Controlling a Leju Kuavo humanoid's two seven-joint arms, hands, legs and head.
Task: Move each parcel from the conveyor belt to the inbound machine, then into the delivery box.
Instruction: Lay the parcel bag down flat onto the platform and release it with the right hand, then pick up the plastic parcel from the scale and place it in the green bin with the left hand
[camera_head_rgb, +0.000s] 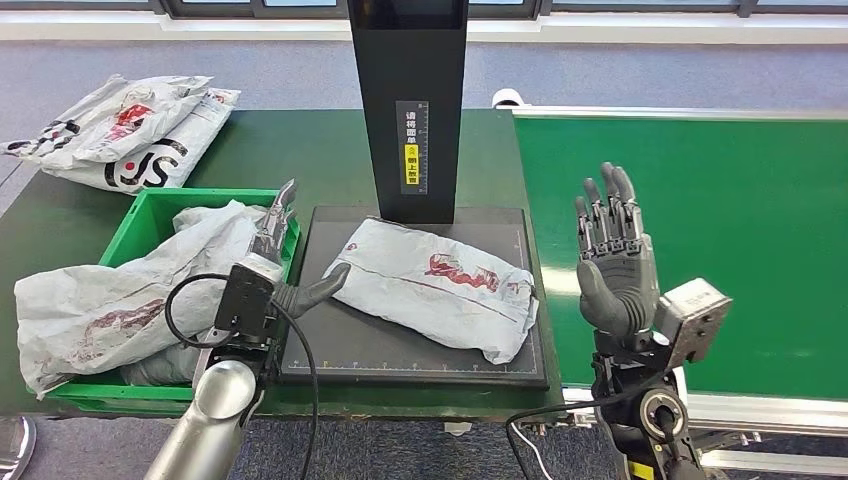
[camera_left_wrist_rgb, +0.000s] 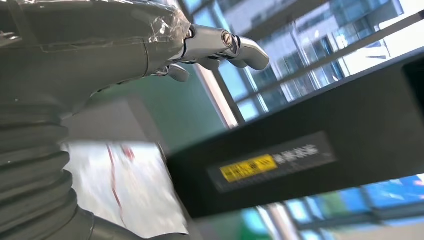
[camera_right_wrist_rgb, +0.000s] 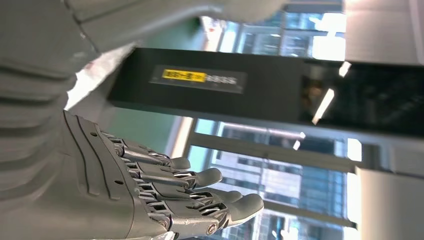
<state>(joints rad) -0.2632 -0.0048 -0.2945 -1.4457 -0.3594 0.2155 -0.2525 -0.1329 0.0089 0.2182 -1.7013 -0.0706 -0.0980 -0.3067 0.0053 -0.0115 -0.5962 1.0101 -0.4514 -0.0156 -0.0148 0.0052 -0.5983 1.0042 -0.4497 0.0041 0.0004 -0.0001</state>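
Grey parcel (camera_head_rgb: 435, 287) flat on the inbound machine (camera_head_rgb: 400, 350), long axis slanting from far-left to near-right, left hand (camera_head_rgb: 285, 262) spread at its left end, right hand (camera_head_rgb: 612, 262) spread, empty, raised beside the conveyor belt (camera_head_rgb: 720, 230)

Blurred parcel (camera_left_wrist_rgb: 132, 190) beside black column (camera_left_wrist_rgb: 310, 160)

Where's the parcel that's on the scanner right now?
In the head view, the grey parcel lies flat on the black scanner platform, below the black column, between the left hand and right hand.

Silver arms, black looping cables, grey left hand (camera_head_rgb: 268, 262) and right hand (camera_head_rgb: 612, 262).
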